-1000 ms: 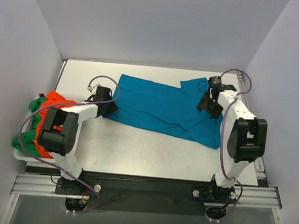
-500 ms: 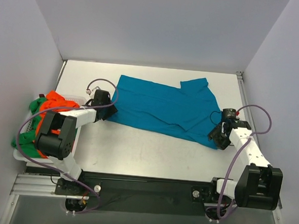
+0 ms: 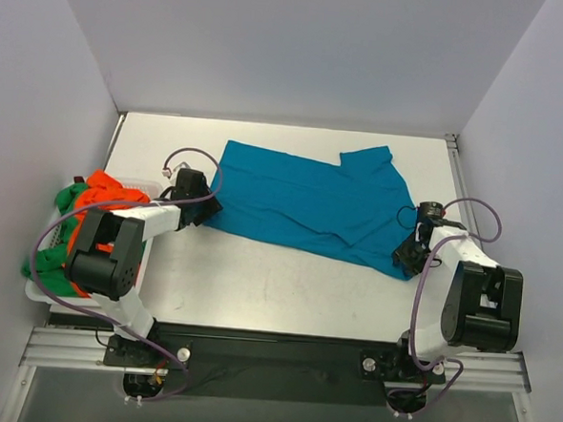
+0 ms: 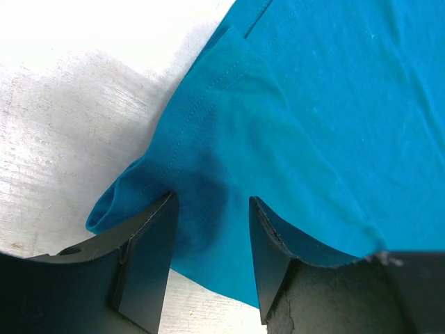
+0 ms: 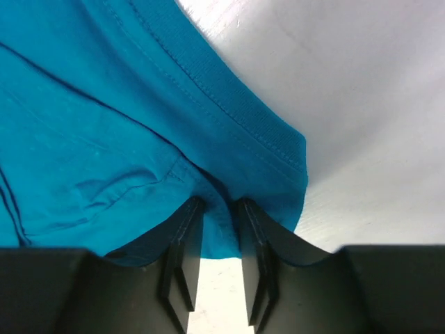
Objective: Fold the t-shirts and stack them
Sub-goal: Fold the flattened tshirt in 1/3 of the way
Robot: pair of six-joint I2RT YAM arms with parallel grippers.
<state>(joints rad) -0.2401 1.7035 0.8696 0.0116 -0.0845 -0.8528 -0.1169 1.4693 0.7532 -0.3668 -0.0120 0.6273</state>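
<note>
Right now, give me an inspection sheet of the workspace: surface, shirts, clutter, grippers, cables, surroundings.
Surface: white table, scuffed.
Job's things: teal t-shirt on the table, partly folded lengthwise; orange t-shirt and green t-shirt heaped in the basket.
Clutter: white basket at the left table edge.
Grippers: left gripper open, jaws astride the teal shirt's left corner; right gripper pinching its near right corner.
Cables: purple cables loop over both wrists.
Surroundings: plain grey walls on three sides.

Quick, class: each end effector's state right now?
Left end effector: open, straddling an edge of the teal-blue t-shirt.
Right end effector: closed on a corner of that t-shirt.
</note>
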